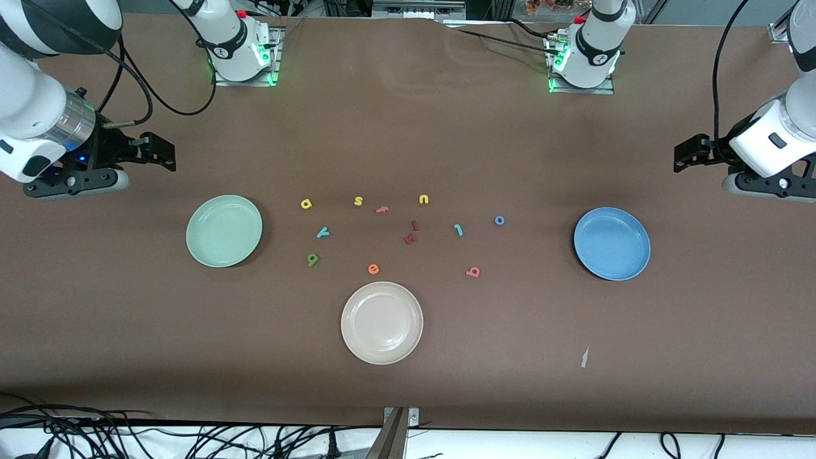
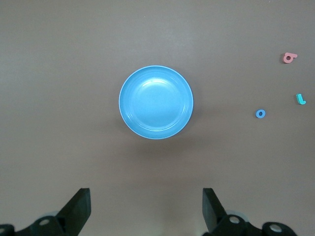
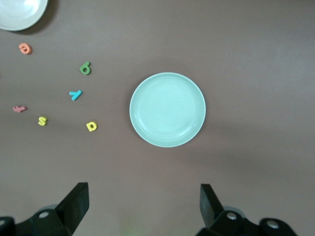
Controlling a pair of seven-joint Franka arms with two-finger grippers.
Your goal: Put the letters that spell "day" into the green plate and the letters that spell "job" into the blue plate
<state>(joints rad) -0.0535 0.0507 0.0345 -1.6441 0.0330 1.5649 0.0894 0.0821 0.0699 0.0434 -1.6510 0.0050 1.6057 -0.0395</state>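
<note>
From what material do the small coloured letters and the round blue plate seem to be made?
The small coloured letters, such as the salmon-pink "b" and the blue ring "o", look like soft foam: flat cut shapes, matte, without any shine. The round blue plate looks like smooth plastic or perhaps melamine: even colour, and a soft glossy highlight in the left wrist view.

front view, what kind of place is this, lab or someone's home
Most likely a robotics lab: two robot arms are bolted at one edge of a brown-covered table, loose cables trail along the near edge, and foam letters lie among three plates like a test setup.
</note>
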